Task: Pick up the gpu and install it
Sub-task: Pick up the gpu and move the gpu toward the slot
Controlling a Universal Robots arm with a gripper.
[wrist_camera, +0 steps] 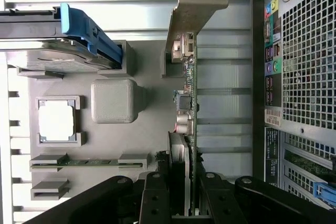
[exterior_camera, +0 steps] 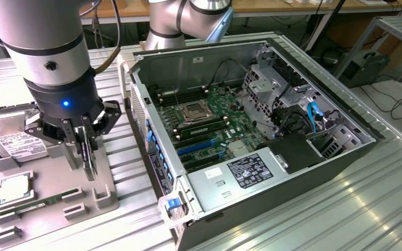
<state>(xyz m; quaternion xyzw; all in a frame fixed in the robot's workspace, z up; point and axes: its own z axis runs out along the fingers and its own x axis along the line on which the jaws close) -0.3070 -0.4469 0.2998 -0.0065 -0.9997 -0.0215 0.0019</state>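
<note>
The gpu (exterior_camera: 89, 161) hangs on edge in my gripper above the grey parts holder (exterior_camera: 54, 209) at the exterior view's left. In the wrist view the gpu (wrist_camera: 191, 103) shows edge-on, a thin green card with its silver end bracket (wrist_camera: 193, 3) at the far end and its fan facing one finger. My gripper (exterior_camera: 86, 144) reaches straight down over it, with the black fingers (wrist_camera: 155, 203) pressed against both faces of the card. The card is lifted out of the holder.
The open computer case (exterior_camera: 368, 137) lies to the exterior view's right, with the motherboard (exterior_camera: 211, 123) and blue slots (exterior_camera: 195, 148) exposed. Its perforated rear panel (wrist_camera: 307, 77) is close beside the card. The holder carries a hard drive (exterior_camera: 16, 144), a processor (exterior_camera: 16, 189) and a memory stick (exterior_camera: 37, 204).
</note>
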